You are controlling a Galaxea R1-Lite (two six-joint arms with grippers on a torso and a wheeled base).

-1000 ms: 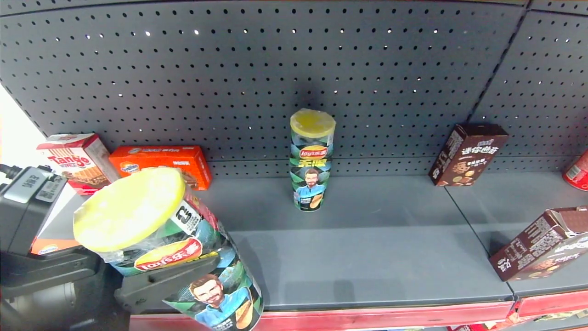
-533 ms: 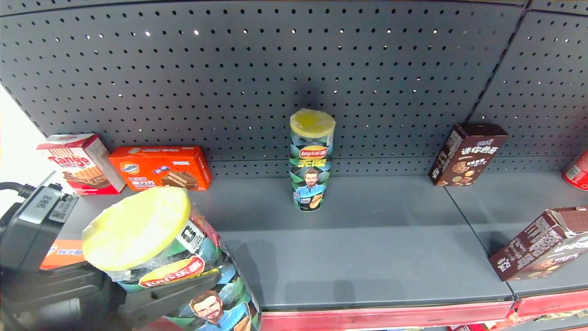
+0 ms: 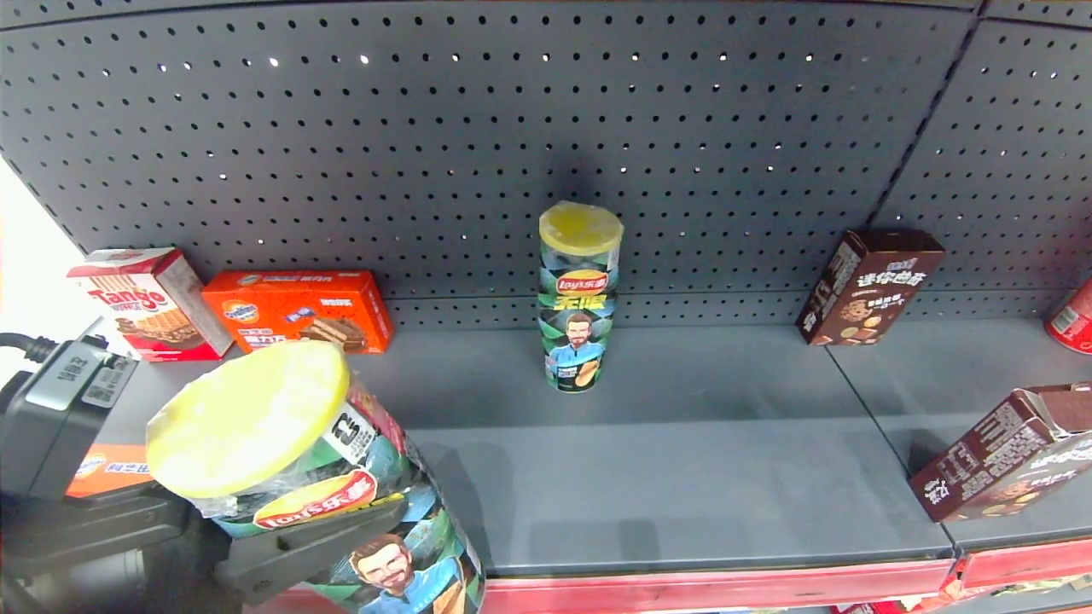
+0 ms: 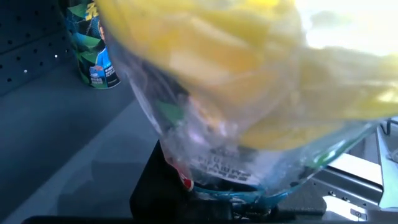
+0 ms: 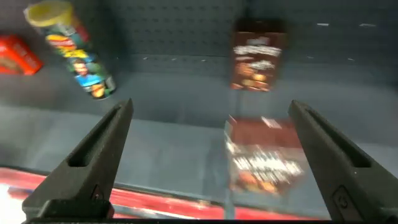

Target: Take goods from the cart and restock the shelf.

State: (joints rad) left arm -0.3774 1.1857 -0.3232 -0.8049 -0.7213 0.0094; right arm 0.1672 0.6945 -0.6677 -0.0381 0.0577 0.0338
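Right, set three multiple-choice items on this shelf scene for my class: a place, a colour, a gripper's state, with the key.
1. Where does the standing chip can stand on the shelf?
A. At the front edge.
B. On top of an orange box.
C. At the back, near the pegboard.

2. What colour is the lid of the held chip can in the left gripper?
A. Red.
B. Yellow.
C. Black.

3. How is the right gripper?
A. Open, holding nothing.
B. Shut on a brown box.
C. Shut on a can.

Key: 1 C, it stands upright close to the back panel. 2 B, the lid is plainly yellow. 3 A, its fingers are wide apart with nothing between.
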